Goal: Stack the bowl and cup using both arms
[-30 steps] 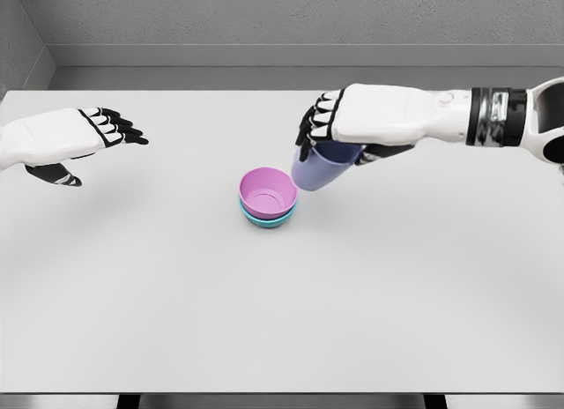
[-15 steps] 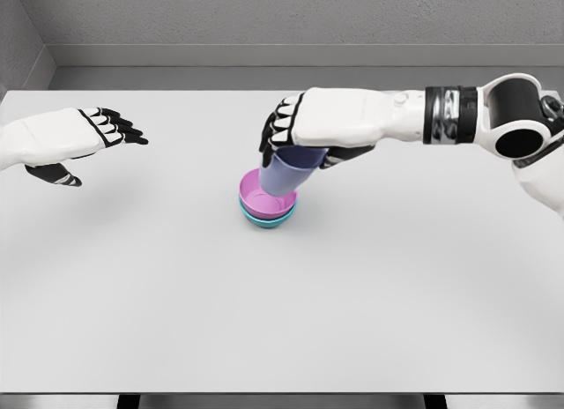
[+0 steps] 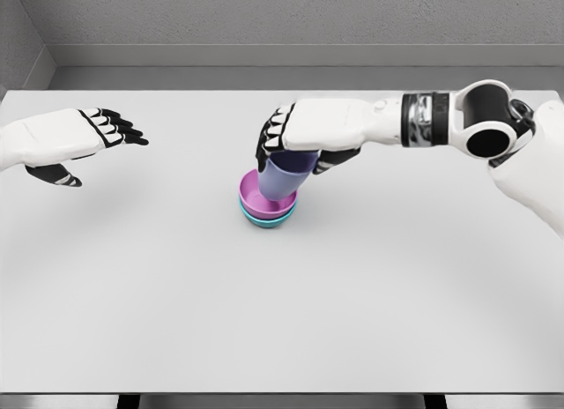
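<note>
Grasping the lavender cup (image 3: 282, 178) from above, the right hand (image 3: 304, 136) has its fingers wrapped around the cup's upper rim. The right arm enters from the picture's right and extends across the white table (image 3: 282, 321) to its middle. The cup is tilted slightly, its base lowered into the pink bowl (image 3: 254, 196); whether the base touches the bowl's floor cannot be determined. The pink bowl sits nested inside a teal bowl (image 3: 264, 219), of which only the lower edge is visible beneath it. Both bowls stand near the centre of the table, slightly toward the far side.

The left hand (image 3: 66, 136) hovers over the table's left edge, well apart from the bowls. Its fingers are extended and relaxed, and it holds nothing. A grey wall (image 3: 282, 21) runs behind the table.
</note>
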Controlling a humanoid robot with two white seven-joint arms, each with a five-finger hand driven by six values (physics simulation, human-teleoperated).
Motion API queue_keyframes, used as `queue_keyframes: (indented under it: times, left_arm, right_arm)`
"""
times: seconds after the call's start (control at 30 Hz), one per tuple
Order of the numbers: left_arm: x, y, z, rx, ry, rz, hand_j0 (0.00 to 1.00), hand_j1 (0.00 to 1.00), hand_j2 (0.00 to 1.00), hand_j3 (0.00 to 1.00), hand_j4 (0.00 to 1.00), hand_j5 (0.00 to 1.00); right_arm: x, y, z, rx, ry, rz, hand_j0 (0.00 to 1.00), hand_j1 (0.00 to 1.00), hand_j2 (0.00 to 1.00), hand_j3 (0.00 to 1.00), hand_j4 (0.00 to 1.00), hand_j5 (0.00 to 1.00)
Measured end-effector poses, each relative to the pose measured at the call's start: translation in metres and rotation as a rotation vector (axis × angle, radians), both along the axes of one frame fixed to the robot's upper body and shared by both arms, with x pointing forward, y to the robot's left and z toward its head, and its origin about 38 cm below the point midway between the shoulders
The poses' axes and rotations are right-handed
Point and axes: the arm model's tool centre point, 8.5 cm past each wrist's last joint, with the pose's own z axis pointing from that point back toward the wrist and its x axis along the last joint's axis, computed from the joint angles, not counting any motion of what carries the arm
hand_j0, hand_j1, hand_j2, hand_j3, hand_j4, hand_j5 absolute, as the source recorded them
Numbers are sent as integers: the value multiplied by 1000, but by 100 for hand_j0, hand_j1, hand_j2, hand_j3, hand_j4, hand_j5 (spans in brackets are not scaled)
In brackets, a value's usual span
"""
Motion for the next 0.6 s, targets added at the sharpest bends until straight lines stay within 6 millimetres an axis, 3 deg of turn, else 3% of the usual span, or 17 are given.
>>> queue_keyframes:
  times: [0.17, 0.2, 0.47, 0.5, 0.53, 0.6]
  left_arm:
    - [0, 0, -1, 0, 1, 0, 100, 100, 100, 100, 100, 100]
    - [0, 0, -1, 0, 1, 0, 100, 100, 100, 100, 100, 100]
    - [0, 0, -1, 0, 1, 0, 100, 100, 100, 100, 100, 100]
    - [0, 0, -1, 0, 2, 0, 100, 100, 100, 100, 100, 100]
    - [0, 0, -1, 0, 2, 0, 100, 100, 100, 100, 100, 100]
    - [0, 0, -1, 0, 2, 0, 100, 100, 100, 100, 100, 100]
  right_arm:
    - [3, 4, -10, -12, 22, -2, 69, 69, 69, 69, 69, 69]
    - [3, 5, -11, -14, 23, -2, 100, 100, 100, 100, 100, 100]
    - [1, 8, -16, -26, 33, 5, 100, 100, 100, 100, 100, 100]
    - [2, 8, -14, -26, 26, 6, 100, 100, 100, 100, 100, 100]
    - [5, 8, 2, -24, -8, 8, 100, 100, 100, 100, 100, 100]
    - [2, -6, 19, -6, -52, -7, 100, 100, 100, 100, 100, 100]
